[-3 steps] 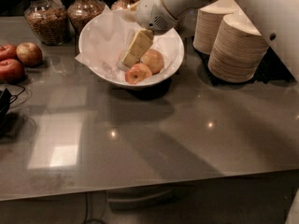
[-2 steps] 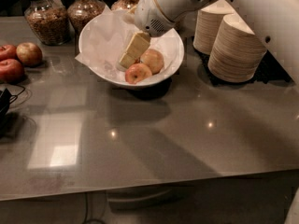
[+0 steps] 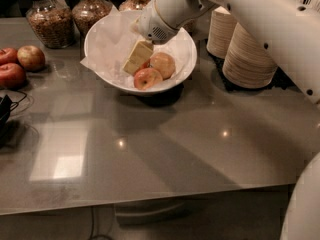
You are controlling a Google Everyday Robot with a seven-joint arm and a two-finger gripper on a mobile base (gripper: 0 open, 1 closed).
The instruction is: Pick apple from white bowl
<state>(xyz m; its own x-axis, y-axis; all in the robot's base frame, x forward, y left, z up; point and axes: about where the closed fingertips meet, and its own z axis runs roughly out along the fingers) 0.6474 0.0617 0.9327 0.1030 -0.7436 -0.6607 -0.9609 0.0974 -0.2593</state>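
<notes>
The white bowl (image 3: 100,39), lined with crumpled white paper, stands at the back middle of the grey table. My gripper (image 3: 137,58) reaches down into it from the upper right, its cream tip low among the fruit. The apple (image 3: 145,64) shows only as a red sliver right beside that tip; the rest is hidden behind the gripper. A paler golden-tan apple (image 3: 164,64) lies just right of it. A pink-red apple (image 3: 148,78) lies in front, near the bowl's front rim.
Three red apples (image 3: 12,66) lie loose at the table's left edge. Glass jars (image 3: 46,20) stand behind the bowl. Stacks of cream disposable bowls (image 3: 250,59) stand to its right. A black cable (image 3: 7,114) lies at the left edge.
My gripper has eased slightly down and left, deeper into the bowl. The two visible apples in the bowl have not moved.
</notes>
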